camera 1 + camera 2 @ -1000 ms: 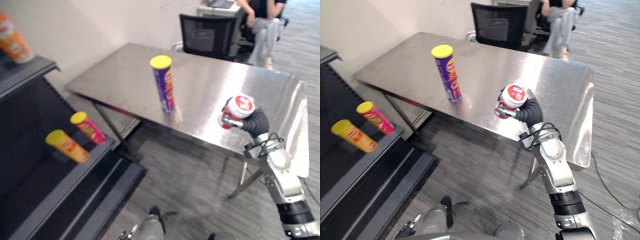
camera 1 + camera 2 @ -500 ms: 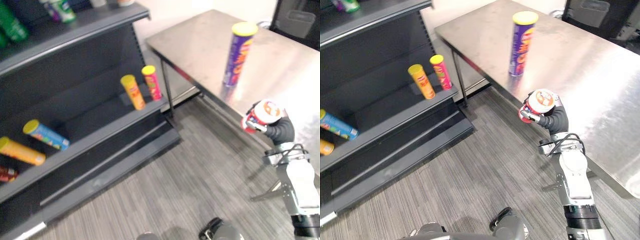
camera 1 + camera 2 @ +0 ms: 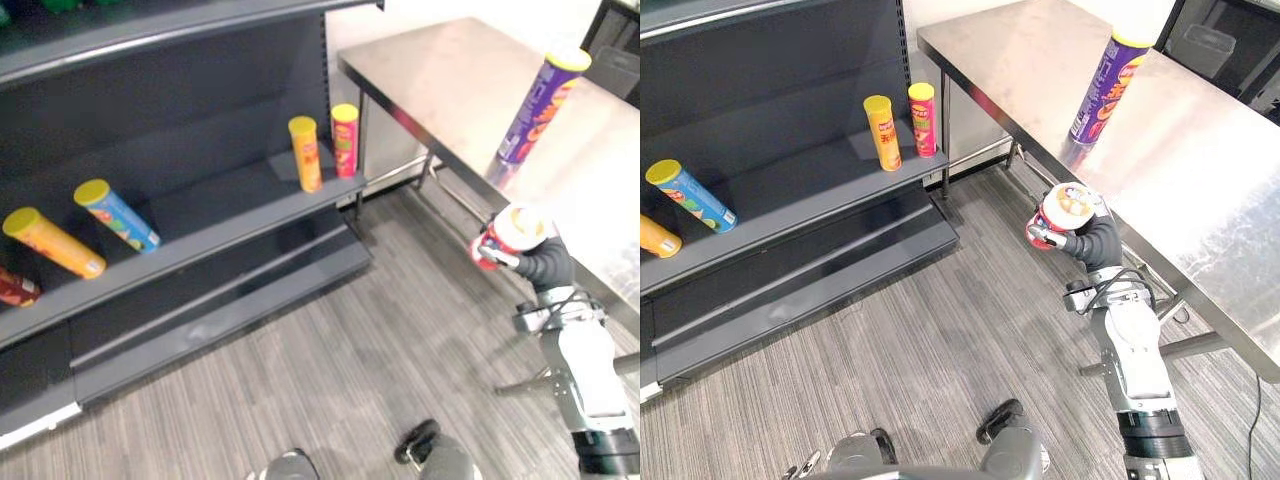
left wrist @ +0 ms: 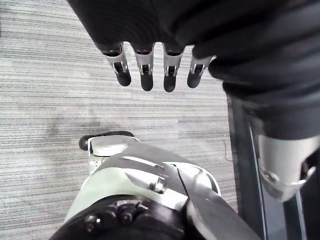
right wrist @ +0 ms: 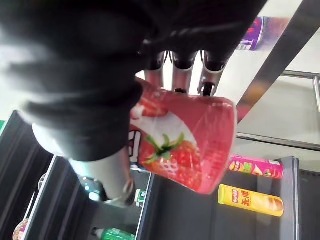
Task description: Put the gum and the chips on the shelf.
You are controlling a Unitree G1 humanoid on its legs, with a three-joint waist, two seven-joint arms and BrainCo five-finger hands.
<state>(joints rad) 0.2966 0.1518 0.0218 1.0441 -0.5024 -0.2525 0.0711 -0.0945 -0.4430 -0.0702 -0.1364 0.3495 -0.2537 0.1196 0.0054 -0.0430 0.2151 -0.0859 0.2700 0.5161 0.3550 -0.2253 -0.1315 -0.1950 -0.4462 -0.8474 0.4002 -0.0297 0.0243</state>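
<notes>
Gum tub sits in the right hand, fingers curled round it, held up in the air by the edge of the steel table; its label is red with a strawberry picture, and the lid is white; any print on it is too small to make out; purple chips can stands upright on the table with a yellow lid; left hand hangs over the grey striped carpet, fingers straight and holding nothing; dark shelf off to the left holds a yellow can and a pink can upright side by side, with a blue can and an orange can further along.
</notes>
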